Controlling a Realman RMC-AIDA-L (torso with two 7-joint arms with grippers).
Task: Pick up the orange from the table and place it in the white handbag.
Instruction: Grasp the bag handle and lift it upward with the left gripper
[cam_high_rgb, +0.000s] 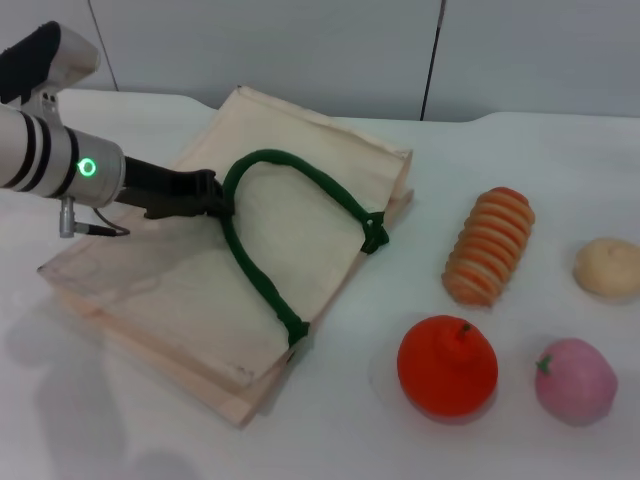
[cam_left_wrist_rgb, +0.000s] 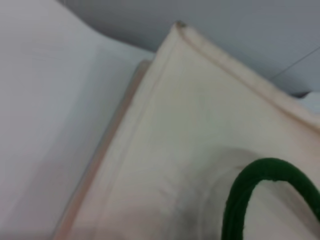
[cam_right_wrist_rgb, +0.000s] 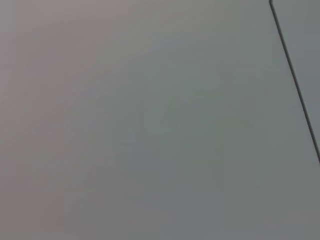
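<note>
the green rope handle (cam_high_rgb: 262, 215) of the white handbag (cam_high_rgb: 180, 290) is being met by the left gripper (cam_high_rgb: 212, 196); the fingers are closed on it. the orange (cam_high_rgb: 447, 365) is sitting on the table (cam_high_rgb: 350, 420) well beyond the tips, untouched. risk: the handle is being missed, leaving the bag flat and closed.

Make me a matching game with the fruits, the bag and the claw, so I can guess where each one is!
Things:
1. orange
2. pink fruit
3. left claw
4. ribbed bread piece

Places:
A. over the white handbag, at its green handle
B. on the table, between handbag and pink fruit
C. behind the orange, farther from the robot
D. right of the orange, beside it

Pairs: 1-B, 2-D, 3-A, 4-C
</note>
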